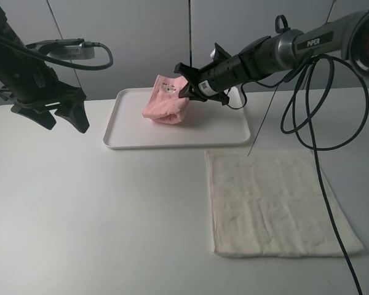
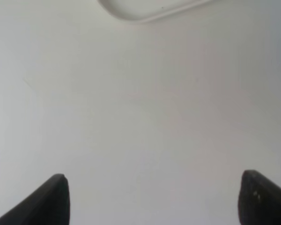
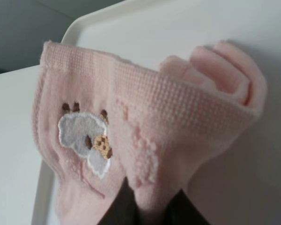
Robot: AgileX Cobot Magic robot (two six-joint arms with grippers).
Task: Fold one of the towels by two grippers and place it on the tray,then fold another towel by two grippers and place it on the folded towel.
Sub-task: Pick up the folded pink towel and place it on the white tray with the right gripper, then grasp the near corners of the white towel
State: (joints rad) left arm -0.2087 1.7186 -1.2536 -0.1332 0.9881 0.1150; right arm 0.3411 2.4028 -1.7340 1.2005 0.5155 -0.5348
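Pinching pink towel [image 1: 165, 104]: right gripper [image 1: 188, 92], over tray [image 1: 172, 134]
Left gripper [image 1: 63, 120]: jaws apart, left
Cream towel [image 1: 277, 203]: flat, near right

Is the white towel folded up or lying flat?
Spread flat. The cream-white towel lies opened out on the table, outside the tray.

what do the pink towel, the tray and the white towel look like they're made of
Pink towel: soft, cotton-like terry, matte, with a woven waffle band and a stitched patch.
Tray: probably moulded plastic, smooth white, rounded rim.
White towel: cream terry cloth, matte and nubbly, lightly creased.
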